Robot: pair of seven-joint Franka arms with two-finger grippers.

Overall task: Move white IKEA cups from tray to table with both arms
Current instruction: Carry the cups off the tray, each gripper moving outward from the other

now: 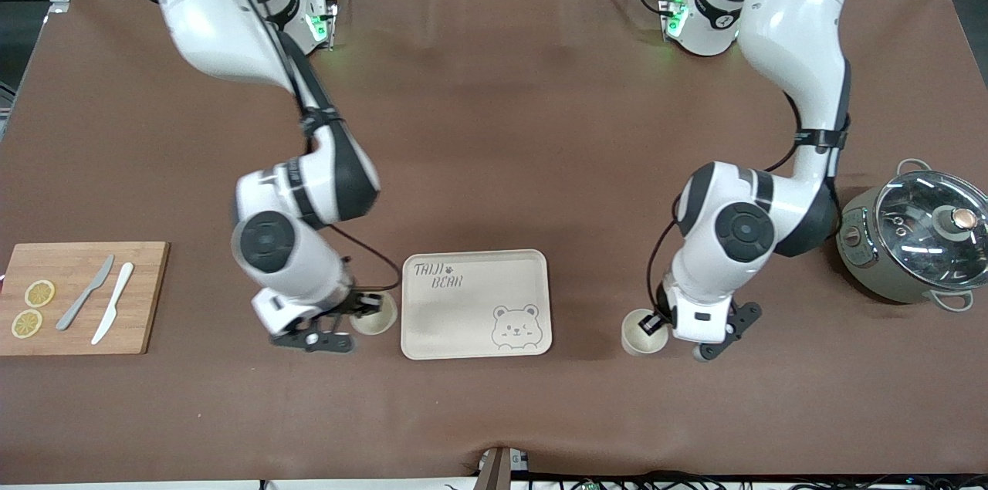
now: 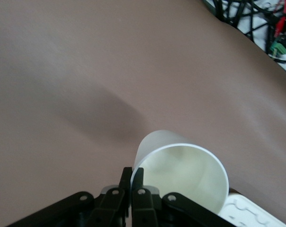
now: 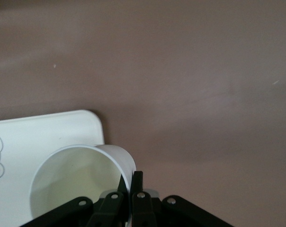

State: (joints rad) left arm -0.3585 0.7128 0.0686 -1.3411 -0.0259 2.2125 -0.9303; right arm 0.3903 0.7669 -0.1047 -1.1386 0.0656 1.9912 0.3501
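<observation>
A: Quick pass, starting at the right arm's end of the desk. Cutting board with two knives and lemon slices, not part of the task.

B: Right tool?

A: Raised, just beside the tray, jaws clamped together on the rim wall of one white cup. The right wrist view shows one finger inside and one outside the wall. The cup looks to be above the desk, off the tray, near its edge.

B: Handling?

A: Probably light, stiff, thin-walled and smooth, so it could slip or tip if pinched loosely. A rim pinch is the sensible hold since there's no handle.

B: Tray itself?

A: Bare now, raised rim. The rim is close to that cup, so I'd stay high to avoid knocking it.

B: The second one?

A: Left tool is also shut on a rim wall, holding the second cup just off the tray toward the left arm's end. The left wrist view confirms the pinch.

B: Room?

A: Plenty of open brown desk around it. A lidded pot sits well apart, farther from the front camera. The desk's near edge isn't close.
</observation>
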